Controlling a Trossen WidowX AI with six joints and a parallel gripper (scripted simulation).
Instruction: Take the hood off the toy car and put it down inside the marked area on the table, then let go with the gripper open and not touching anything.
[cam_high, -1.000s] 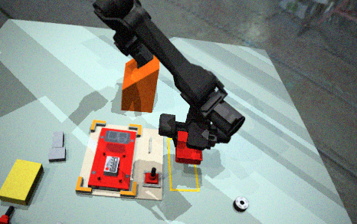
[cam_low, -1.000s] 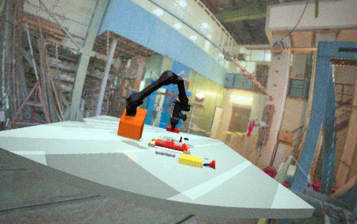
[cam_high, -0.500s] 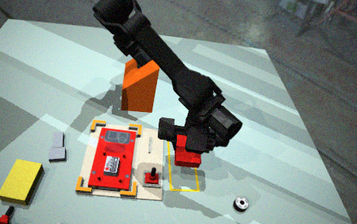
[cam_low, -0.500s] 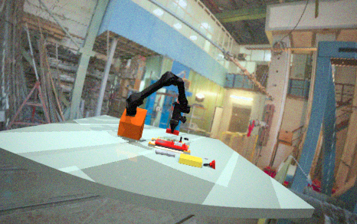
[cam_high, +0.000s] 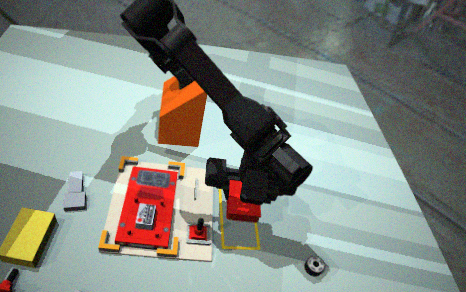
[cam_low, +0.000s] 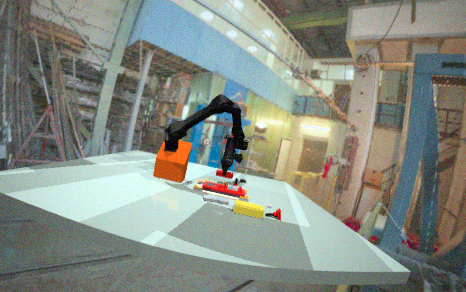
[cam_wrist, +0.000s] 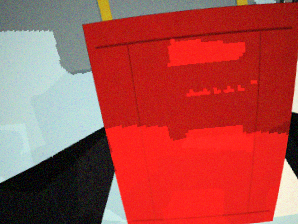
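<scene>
The red hood (cam_high: 243, 209) (cam_low: 226, 176) (cam_wrist: 200, 100) is between the fingers of my gripper (cam_high: 240, 192) (cam_wrist: 194, 127), which is shut on it. The fingers show dark at both sides of the hood in the wrist view. The hood hangs low over the far part of the marked area, a yellow outline (cam_high: 241, 248) (cam_wrist: 104, 10); the exact gap to the table cannot be told. The far side of the outline is hidden by the gripper and hood. The red toy car (cam_high: 125, 220) (cam_low: 220, 189) sits left of it, with a grey engine block (cam_high: 146, 215) exposed.
The car is on a cream board (cam_high: 192, 252) with orange corner brackets. A red piece with a black knob (cam_high: 199, 231) stands between car and outline. An orange block (cam_high: 181, 122) (cam_low: 171, 162) is behind, a yellow block (cam_high: 29, 235) (cam_low: 249, 209) left, a wheel (cam_high: 315, 266) front right.
</scene>
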